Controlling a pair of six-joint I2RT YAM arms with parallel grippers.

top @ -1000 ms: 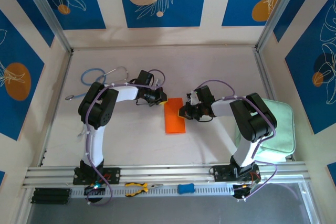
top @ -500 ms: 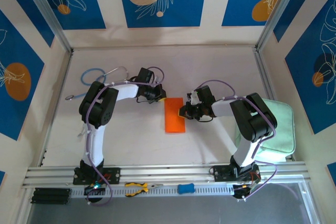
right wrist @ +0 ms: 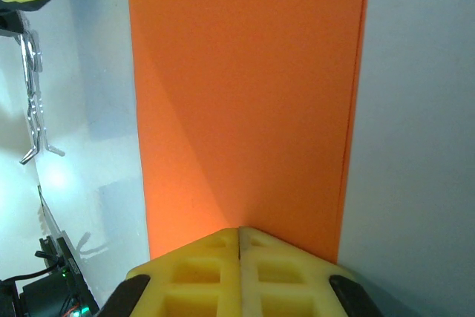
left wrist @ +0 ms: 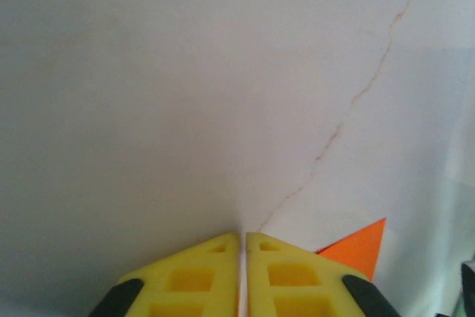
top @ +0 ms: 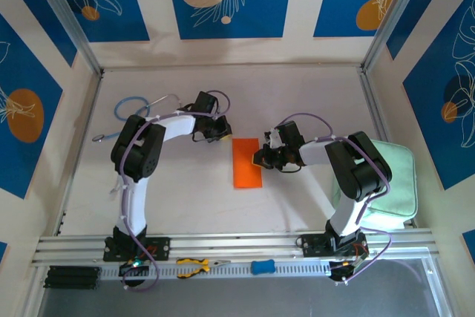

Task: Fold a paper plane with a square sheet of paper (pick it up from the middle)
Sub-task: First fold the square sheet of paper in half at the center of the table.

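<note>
The square sheet of paper lies flat on the table, folded into a narrow bright orange rectangle. In the right wrist view the paper runs away from my fingers, with a faint diagonal shadow edge on it. My right gripper is shut, its tips resting on the paper's right long edge. My left gripper hovers just off the paper's upper left corner. Its jaws stand together with a hair-thin slit and nothing between them. An orange corner shows to their right.
A pale green pad lies at the right, under the right arm. A blue cable loop sits at the back left. Yellow pliers and a blue item rest on the front rail. A thin crack crosses the tabletop.
My left gripper has drawn back up and to the left, off the paper's top left corner. The right gripper and the paper have stayed where they were.
</note>
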